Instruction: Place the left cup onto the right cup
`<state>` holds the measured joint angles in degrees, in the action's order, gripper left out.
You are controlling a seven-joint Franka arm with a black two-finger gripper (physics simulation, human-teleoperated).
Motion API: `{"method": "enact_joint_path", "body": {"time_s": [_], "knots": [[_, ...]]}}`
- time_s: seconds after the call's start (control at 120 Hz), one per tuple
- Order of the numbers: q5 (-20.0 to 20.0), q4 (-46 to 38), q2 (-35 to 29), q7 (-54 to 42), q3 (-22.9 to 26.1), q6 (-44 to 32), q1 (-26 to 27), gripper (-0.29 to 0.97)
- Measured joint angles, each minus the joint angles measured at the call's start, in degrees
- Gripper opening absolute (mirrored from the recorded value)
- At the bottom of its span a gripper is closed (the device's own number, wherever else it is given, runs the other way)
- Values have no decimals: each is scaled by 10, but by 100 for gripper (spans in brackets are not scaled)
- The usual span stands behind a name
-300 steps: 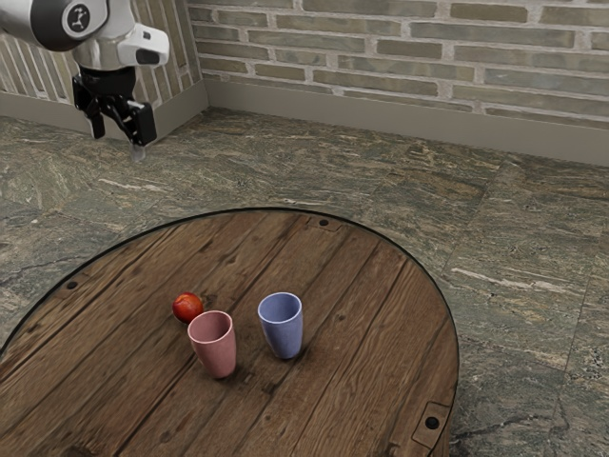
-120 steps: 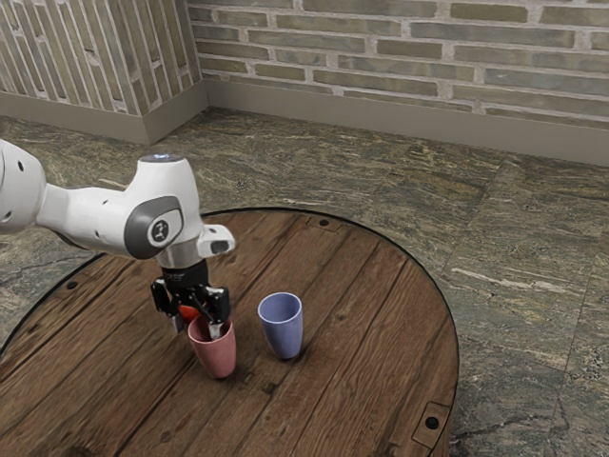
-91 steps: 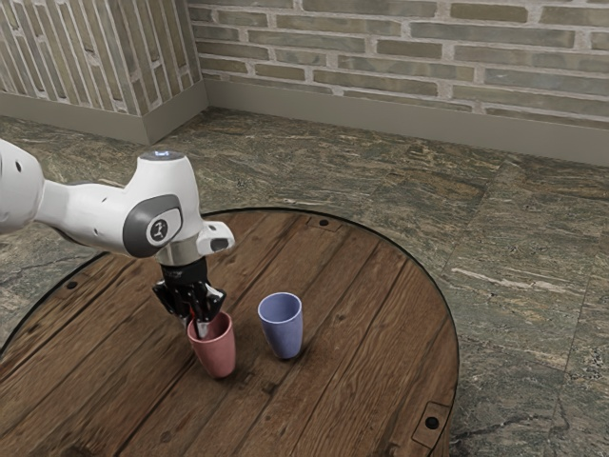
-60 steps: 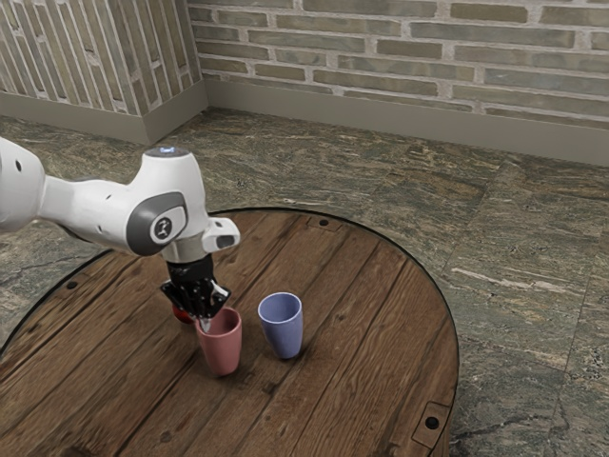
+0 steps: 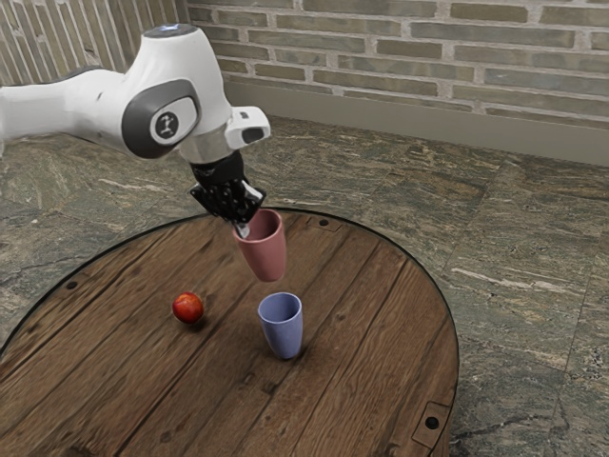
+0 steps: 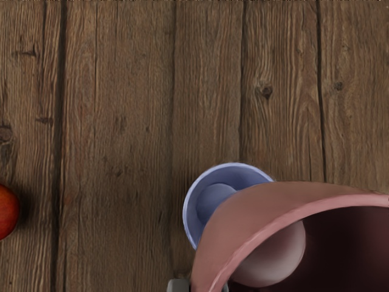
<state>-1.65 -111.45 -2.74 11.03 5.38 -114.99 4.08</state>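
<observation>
The white arm comes in from the exterior view's left, over a round wooden table. Farthest left on the planks sits a red apple, upright and alone, well apart from everything else. Next comes the black gripper, high above the wood, its fingers pinching the rim of the pink cup. The cup hangs from them at about five o'clock of the gripper, a little tilted and clear of the table. Right beneath it stands the blue cup, upright on the planks with its mouth open. The pink cup's base is at roughly twelve o'clock of the blue rim, near it but not touching — a thin gap shows between them. The apple lies at about nine o'clock of the blue cup.

From the wrist camera, the apple sits off to the side, while the pink cup looms close under the hand and covers part of the blue cup below.
</observation>
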Motion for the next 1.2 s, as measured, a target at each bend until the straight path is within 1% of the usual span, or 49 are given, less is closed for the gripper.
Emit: {"method": "enact_joint_path", "body": {"time_s": [0.117,0.283,0.408,0.642,1.2], "knots": [[-10,30,35,9,1,29,10,-11],[-17,20,43,23,1,49,20,-11],[-18,16,54,30,-1,53,15,-11],[-19,21,78,35,-8,45,-21,-11],[-22,34,111,39,-5,12,-7,-11]]}}
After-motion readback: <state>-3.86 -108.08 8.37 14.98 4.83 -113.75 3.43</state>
